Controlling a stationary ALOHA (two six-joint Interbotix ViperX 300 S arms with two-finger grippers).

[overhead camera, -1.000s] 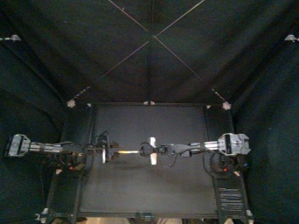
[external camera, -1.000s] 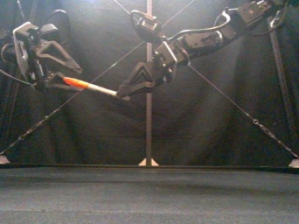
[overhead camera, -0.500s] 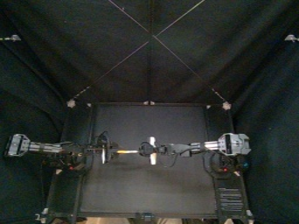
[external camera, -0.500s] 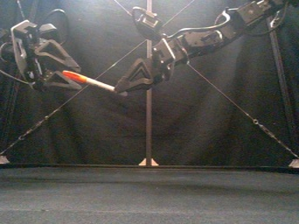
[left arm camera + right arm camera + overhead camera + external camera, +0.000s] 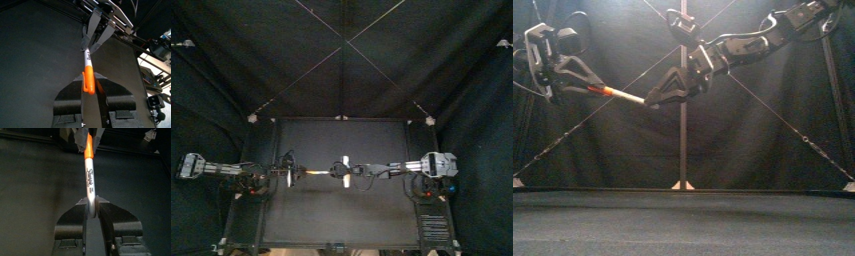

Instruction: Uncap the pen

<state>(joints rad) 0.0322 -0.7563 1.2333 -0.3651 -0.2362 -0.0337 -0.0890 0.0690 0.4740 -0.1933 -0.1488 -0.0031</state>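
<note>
A marker pen [image 5: 631,97] with a white barrel [image 5: 90,178] and an orange cap [image 5: 88,82] hangs at a slight slant in mid-air, high above the table, stretched between both grippers. My right gripper [image 5: 91,203] is shut on the barrel's tail end and comes in from the right in the front view [image 5: 657,100]. At the opposite end, my left gripper [image 5: 89,80] has its jaws pressed on the orange cap [image 5: 604,91], most of which still shows between them. The two grippers face each other along the pen, about a barrel's length apart.
The black table [image 5: 684,220] lies far below the pen with nothing standing on it. Black curtains close the back and both sides.
My left gripper's jaws have gone from wide open to closed around the orange cap, so less orange shows. The right gripper and the pen have stayed almost still.
</note>
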